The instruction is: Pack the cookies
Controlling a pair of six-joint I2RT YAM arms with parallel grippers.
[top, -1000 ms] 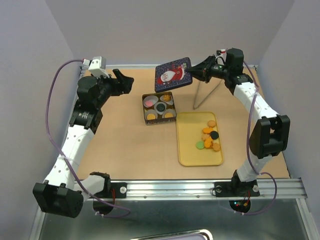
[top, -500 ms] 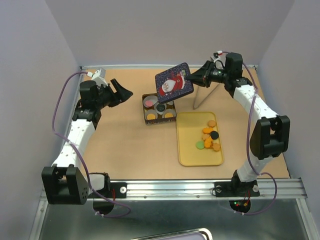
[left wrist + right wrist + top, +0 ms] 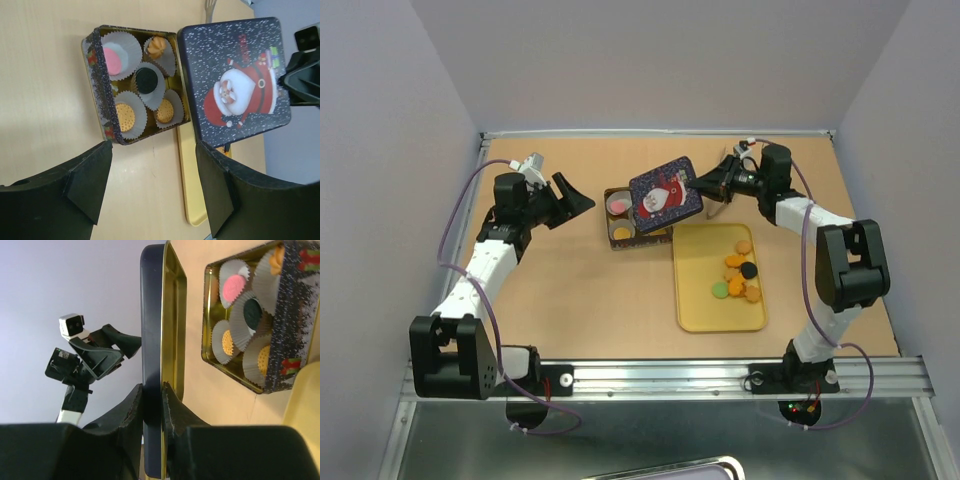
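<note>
Several cookies [image 3: 740, 272] lie loose on the yellow tray [image 3: 705, 300]; five more sit in paper cups [image 3: 132, 46] inside the tin [image 3: 97, 80] beyond. The right jaws pinch the Santa lid [image 3: 235, 85] by its edge, tilted over the tin. It should be levelled and squared before lowering. The left jaws stand open alongside.

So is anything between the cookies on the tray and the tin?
Yes: the Santa lid, clamped in the right gripper, hangs tilted over the tin's tray-side edge, across the path from the cookies on the yellow tray. The liners in view each already hold a cookie.
</note>
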